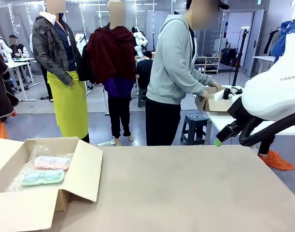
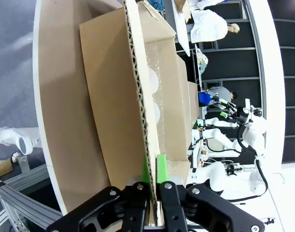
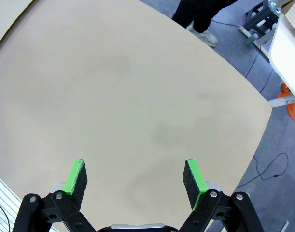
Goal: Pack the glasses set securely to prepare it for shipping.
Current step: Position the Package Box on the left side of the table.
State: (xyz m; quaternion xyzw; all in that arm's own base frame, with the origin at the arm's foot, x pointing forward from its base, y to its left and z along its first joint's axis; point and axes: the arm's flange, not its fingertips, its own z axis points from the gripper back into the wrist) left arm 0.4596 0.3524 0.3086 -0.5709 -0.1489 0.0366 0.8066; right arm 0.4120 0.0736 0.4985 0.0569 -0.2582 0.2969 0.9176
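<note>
Looking across the table (image 1: 186, 188) from my seat, I start at the far left, where an open cardboard box (image 1: 84, 174) sits with its flaps spread. Bubble wrap (image 1: 34, 159) lines the inside. On it lie the two cases side by side: the pink case (image 1: 52, 162) farther from me, the green case (image 1: 42, 177) just nearer, close together, though I cannot tell if they touch. Glasses show faintly through both lids.

On the left wrist camera, my left gripper (image 2: 152, 180) is clamped on the edge of a box flap (image 2: 137, 96); the corrugated edge runs up between the green pads (image 2: 161, 169), which sit narrow against either face of it. The bubble wrap shows as pale patches past the flap.

The middle of the table is bare tan surface.

At the right, my right arm (image 1: 277, 94) hangs above the table's far right corner, its gripper (image 1: 223, 134) pointing down and left, clear of the surface. On the right wrist camera the right gripper (image 3: 135, 176) is spread wide, with nothing between the fingers and only tabletop below.

Beyond the table a person in a grey hoodie (image 1: 174, 63) stands side-on, both hands at a small box (image 1: 216, 102) on another table.
</note>
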